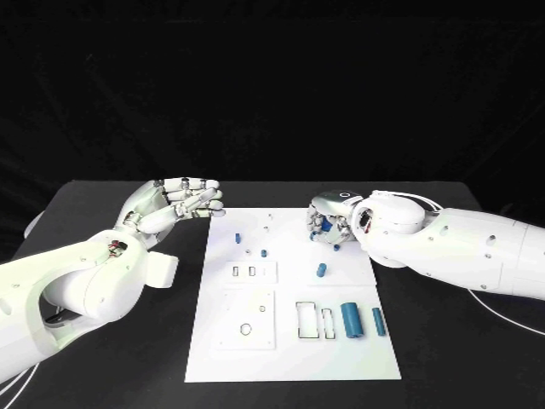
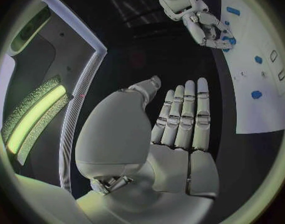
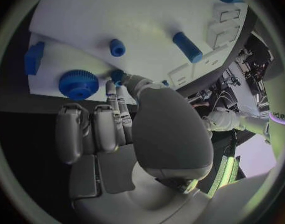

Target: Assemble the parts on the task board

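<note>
Fingers [image 3: 120, 112] of the right hand [image 1: 336, 223] pinch a small blue part [image 3: 117, 75] at the far edge of the task board [image 1: 291, 354], beside a blue gear [image 3: 78, 83]. Off the board's far left corner, the left hand [image 1: 174, 204] hovers over the worktop [image 1: 100, 204], fingers straight, side by side, holding nothing.

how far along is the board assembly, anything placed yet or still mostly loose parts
Early, it seems. Loose on the task board: two blue cylinders, a short peg and small pieces near the far edge; I can't tell whether any is seated. In hand: the right hand works at the far edge beside a blue gear, fingertips at a small blue part. The left hand is open off the board. Rectangular slots look unfilled.
</note>
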